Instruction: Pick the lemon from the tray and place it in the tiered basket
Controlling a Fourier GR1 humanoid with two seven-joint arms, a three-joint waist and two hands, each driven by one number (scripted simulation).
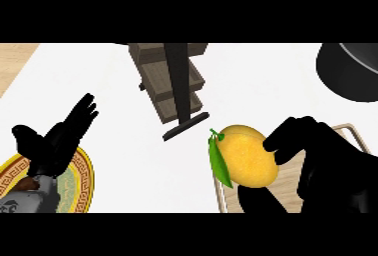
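Observation:
A yellow lemon (247, 156) with a green leaf on its left side is held in my right hand (328, 165), whose fingers and thumb curl round its right and lower sides. It hangs above the left edge of the wooden tray (354, 134), most of which the hand hides. The tiered basket (168, 80), a brown slatted stand with a black post and foot, rises at the upper middle, up and left of the lemon. My left hand (55, 140) rests open at the left, fingers pointing up.
A round plate (83, 177) with a yellow patterned rim lies at the lower left under my left forearm. A black pot (351, 70) sits at the top right corner. White counter lies between the plate and the tray.

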